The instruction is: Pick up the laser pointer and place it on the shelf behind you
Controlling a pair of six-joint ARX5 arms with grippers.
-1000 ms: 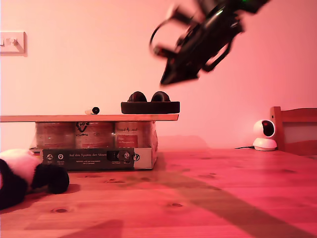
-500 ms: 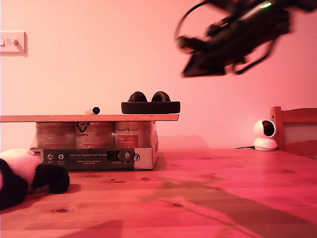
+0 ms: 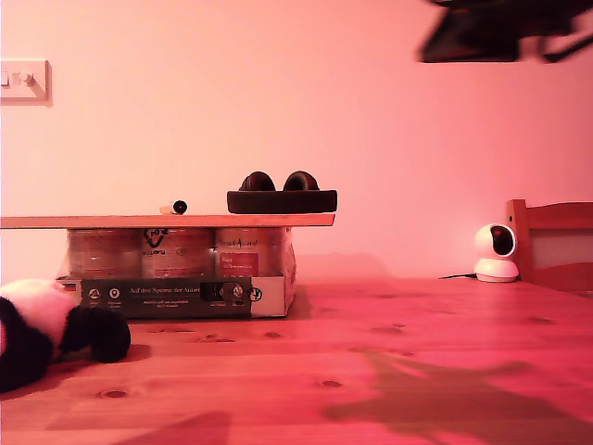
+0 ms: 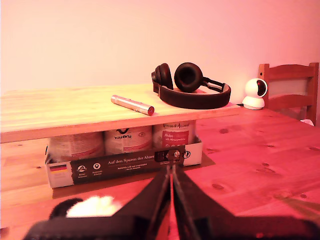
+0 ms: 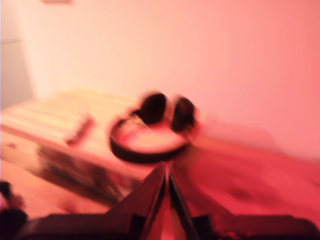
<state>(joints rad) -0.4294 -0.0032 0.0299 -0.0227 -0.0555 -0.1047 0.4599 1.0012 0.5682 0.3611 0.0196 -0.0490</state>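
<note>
My first gripper (image 4: 171,172) has its jaws pressed together with nothing between them, the tips meeting in a thin seam. My second gripper (image 5: 167,175) looks the same, jaws closed and empty, though its view is badly smeared. The exterior view shows one blurred dark arm (image 3: 500,32) high against the wall at its upper right corner; it looks down on the headphones as the second wrist view does, so I judge it to be my second arm, but cannot be sure.

The laser pointer (image 4: 132,105) lies flat on the shelf (image 4: 60,112), near the plank's middle, well clear of both jaws. It rests on its side, so it should stay where it is. Beside it, towards the shelf's end nearest the small white camera (image 4: 254,93), sits a pair of black headphones (image 4: 192,90), apart from the pointer. The plank is carried on a tray of jars (image 4: 120,152) standing on the worktop (image 4: 260,150), which is why it sits raised and level. A black-and-white plush toy (image 3: 46,329) lies on the worktop by the tray.

With the pointer on the shelf and both jaws empty, the task appears done.
</note>
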